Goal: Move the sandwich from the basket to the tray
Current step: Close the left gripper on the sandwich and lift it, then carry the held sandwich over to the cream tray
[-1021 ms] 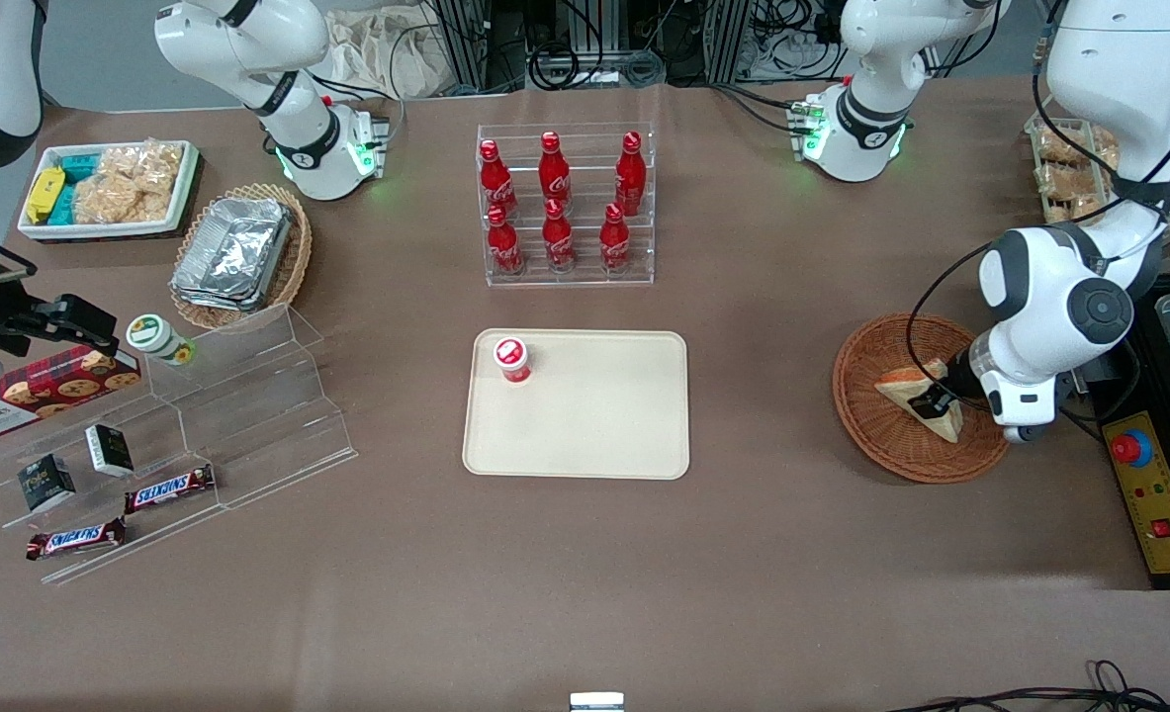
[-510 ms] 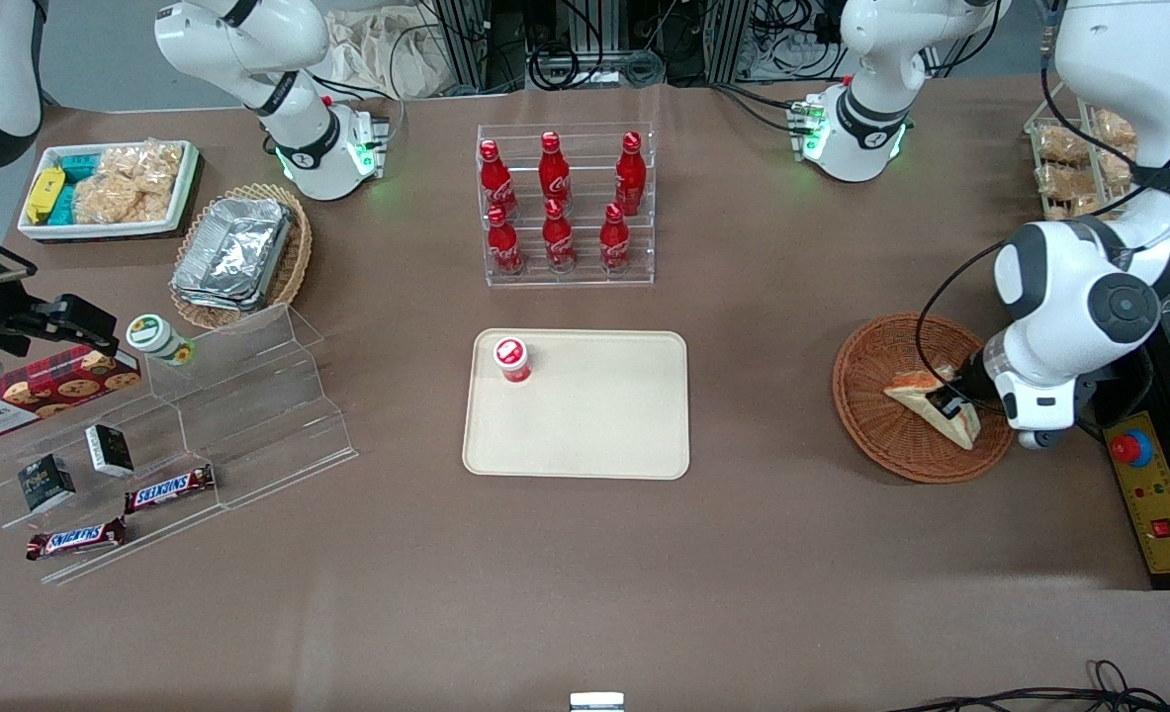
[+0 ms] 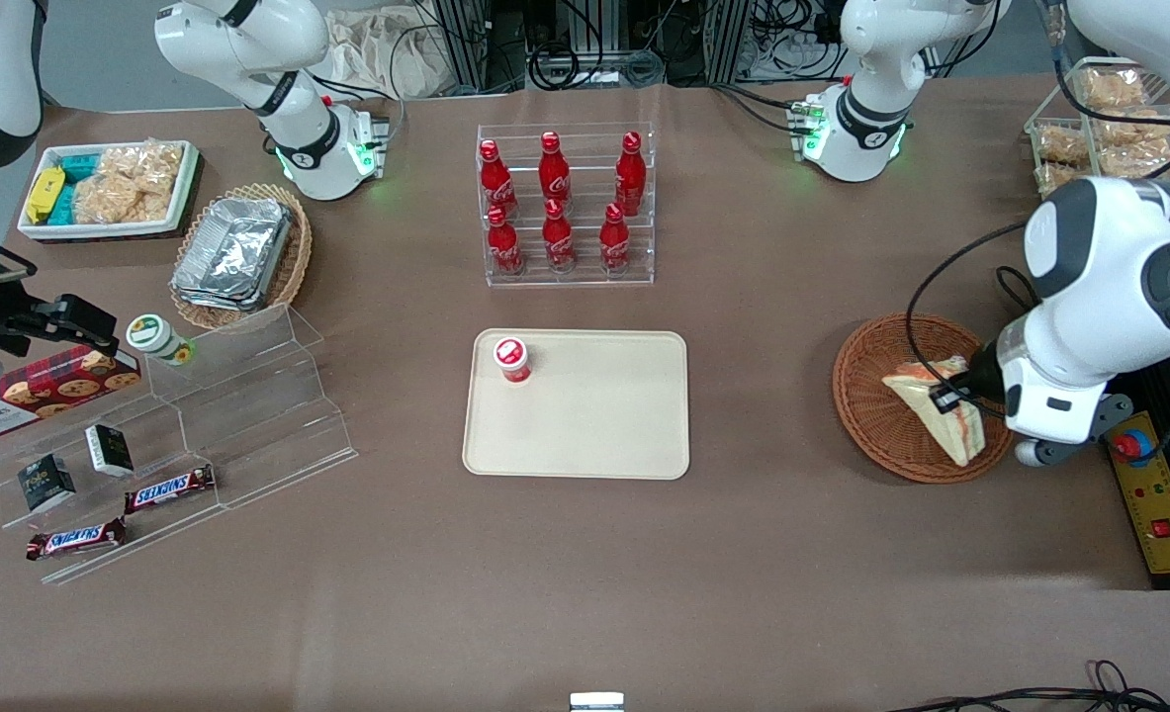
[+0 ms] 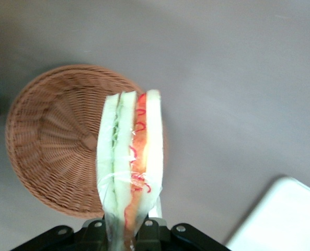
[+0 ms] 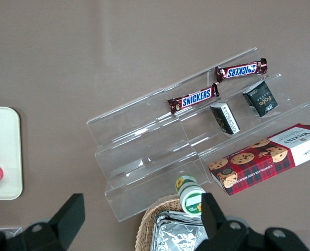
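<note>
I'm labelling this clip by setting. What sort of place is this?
Probably a lab mock-up of a snack counter: cola bottles in a clear rack, Snickers bars on acrylic steps, a serving tray. The pincer holds a sandwich above the basket.

On my brown table point(image 3: 792, 554) I see the tray point(image 3: 594, 435) mid-table, the basket point(image 3: 876, 415) toward the working arm's end, and the gripper point(image 3: 945, 396) above the basket.

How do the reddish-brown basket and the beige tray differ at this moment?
The basket is round, woven and reddish-brown; the tray is flat, smooth, beige and rectangular. The basket is empty in the left wrist view, with the sandwich held above it by the gripper; the tray carries a small red-capped container in one corner. The basket lies toward the working arm's end, the tray mid-table. Both rest on the brown table.
</note>
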Robot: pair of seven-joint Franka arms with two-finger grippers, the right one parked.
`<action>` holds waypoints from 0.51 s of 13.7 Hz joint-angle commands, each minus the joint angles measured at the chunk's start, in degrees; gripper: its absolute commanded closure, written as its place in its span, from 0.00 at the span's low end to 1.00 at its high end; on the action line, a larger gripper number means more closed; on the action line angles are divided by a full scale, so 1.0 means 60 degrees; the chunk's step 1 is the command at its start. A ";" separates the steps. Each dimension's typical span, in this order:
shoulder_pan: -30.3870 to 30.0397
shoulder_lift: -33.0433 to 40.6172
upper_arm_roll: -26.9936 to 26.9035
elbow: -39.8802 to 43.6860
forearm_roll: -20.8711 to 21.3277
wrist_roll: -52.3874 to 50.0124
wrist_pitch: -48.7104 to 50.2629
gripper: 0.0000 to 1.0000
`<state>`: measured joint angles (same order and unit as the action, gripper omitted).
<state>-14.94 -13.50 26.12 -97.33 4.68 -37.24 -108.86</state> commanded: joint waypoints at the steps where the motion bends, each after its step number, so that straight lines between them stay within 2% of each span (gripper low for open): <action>1: 0.0626 -0.0707 0.0771 0.1365 0.0695 0.0157 0.0740 1.00; 4: 0.2221 -0.1352 0.0788 0.2041 0.0859 -0.0033 0.0976 1.00; 7: 0.3103 -0.2214 0.0802 0.2217 0.0787 -0.0793 0.0612 1.00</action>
<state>1.12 -21.50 31.18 -87.93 8.20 -39.97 -105.27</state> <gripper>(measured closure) 0.811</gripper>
